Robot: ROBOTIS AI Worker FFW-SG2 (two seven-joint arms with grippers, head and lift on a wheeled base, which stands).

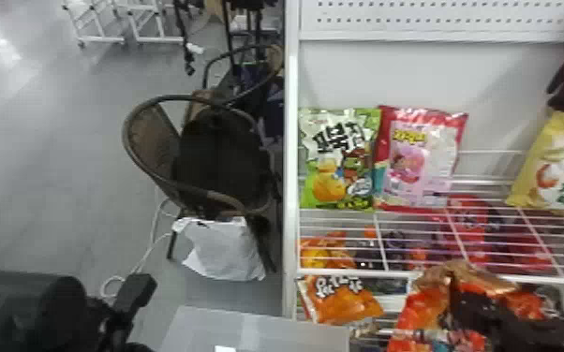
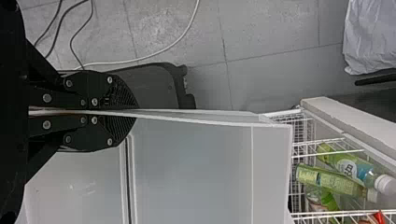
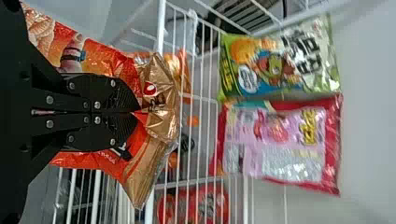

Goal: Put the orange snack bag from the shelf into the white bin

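Note:
In the head view my right gripper (image 1: 478, 311) is at the lower right, in front of the shelf, shut on the orange snack bag (image 1: 419, 306) with its gold end up. In the right wrist view, my right gripper (image 3: 136, 112) pinches the orange snack bag (image 3: 159, 109) near that gold end. My left gripper (image 1: 131, 297) is at the lower left, beside the white bin (image 1: 253, 325). The left wrist view has my left gripper (image 2: 133, 112) shut on the wall of the white bin (image 2: 201, 158).
Behind the held bag is the wire shelf (image 1: 412, 271), with a green bag (image 1: 339, 159) and a pink bag (image 1: 417, 159) standing on it. Another orange bag (image 1: 342, 302) lies lower down. A chair (image 1: 154, 135) and a white plastic bag (image 1: 222, 248) are left of the shelf.

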